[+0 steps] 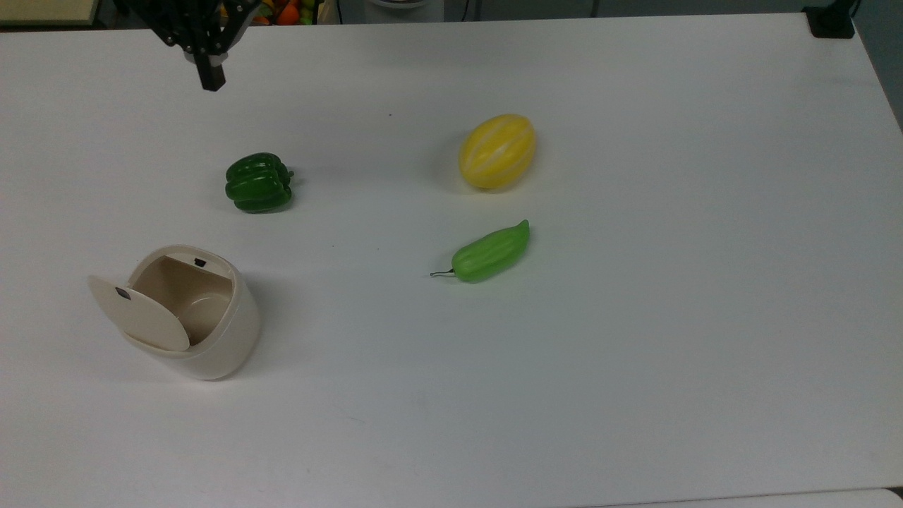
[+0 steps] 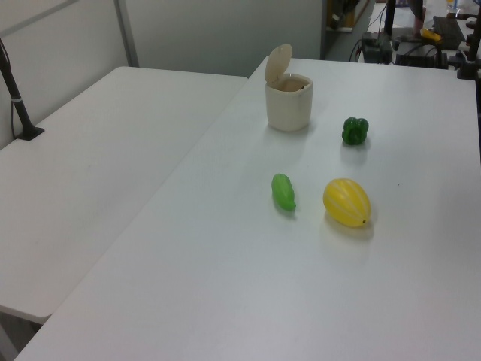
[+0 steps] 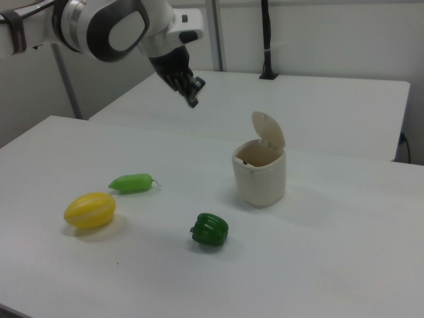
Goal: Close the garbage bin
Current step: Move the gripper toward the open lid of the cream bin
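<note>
The cream garbage bin (image 1: 224, 343) stands on the white table at the top view's lower left, its hinged lid (image 1: 141, 315) tipped up and open, with a small black tab on it. The tub's inside looks bare. In the right view the bin (image 3: 260, 177) stands mid-table with its lid (image 3: 268, 130) upright. My gripper (image 1: 210, 77) hovers above the table's far edge, well away from the bin and beyond the green pepper, with its fingers together and nothing in them. The right view has the gripper (image 3: 193, 93) high, to the right view's left of the bin.
A dark green toy bell pepper (image 1: 257, 183) lies between gripper and bin. A yellow striped melon (image 1: 497, 151) and a light green chili (image 1: 490, 252) lie mid-table. A second white table (image 2: 90, 173) adjoins at the left view's left.
</note>
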Robot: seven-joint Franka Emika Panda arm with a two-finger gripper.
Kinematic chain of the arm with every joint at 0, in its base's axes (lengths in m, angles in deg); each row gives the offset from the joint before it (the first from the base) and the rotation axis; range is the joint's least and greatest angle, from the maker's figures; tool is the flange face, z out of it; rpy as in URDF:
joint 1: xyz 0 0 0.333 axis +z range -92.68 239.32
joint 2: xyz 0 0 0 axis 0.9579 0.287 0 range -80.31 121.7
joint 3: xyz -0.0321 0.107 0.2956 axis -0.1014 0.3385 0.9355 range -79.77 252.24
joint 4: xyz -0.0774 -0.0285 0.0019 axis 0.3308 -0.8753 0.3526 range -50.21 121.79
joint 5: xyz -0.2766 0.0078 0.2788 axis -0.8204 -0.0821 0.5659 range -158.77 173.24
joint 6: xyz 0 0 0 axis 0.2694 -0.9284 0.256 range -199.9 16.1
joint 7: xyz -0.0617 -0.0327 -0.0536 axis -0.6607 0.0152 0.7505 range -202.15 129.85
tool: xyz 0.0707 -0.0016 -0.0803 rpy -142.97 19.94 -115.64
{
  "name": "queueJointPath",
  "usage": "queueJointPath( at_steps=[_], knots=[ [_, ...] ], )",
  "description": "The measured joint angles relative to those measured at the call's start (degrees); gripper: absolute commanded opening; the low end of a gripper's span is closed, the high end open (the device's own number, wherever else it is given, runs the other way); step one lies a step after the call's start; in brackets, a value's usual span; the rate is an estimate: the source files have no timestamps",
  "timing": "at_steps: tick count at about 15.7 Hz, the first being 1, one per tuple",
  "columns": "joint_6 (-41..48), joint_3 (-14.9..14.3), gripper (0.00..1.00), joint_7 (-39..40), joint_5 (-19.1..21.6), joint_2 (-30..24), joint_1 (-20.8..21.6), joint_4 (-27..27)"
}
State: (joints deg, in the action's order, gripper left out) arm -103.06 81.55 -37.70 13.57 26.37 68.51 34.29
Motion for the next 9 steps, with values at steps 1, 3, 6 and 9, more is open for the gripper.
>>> queueJointPath(
  at_steps=[1, 3, 6, 9],
  knots=[
    [-3.15, 0.07, 0.0, -1.84, 0.01, 0.35, 0.02, -0.02],
    [-9.3, 0.14, 0.0, -5.19, 0.01, 1.28, 0.05, -0.06],
    [-17.77, 0.16, 0.0, -8.05, 0.01, 2.67, 0.06, -0.18],
    [-25.83, 0.18, 0.0, -8.77, 0.01, 4.23, 0.16, -0.67]
  ],
)
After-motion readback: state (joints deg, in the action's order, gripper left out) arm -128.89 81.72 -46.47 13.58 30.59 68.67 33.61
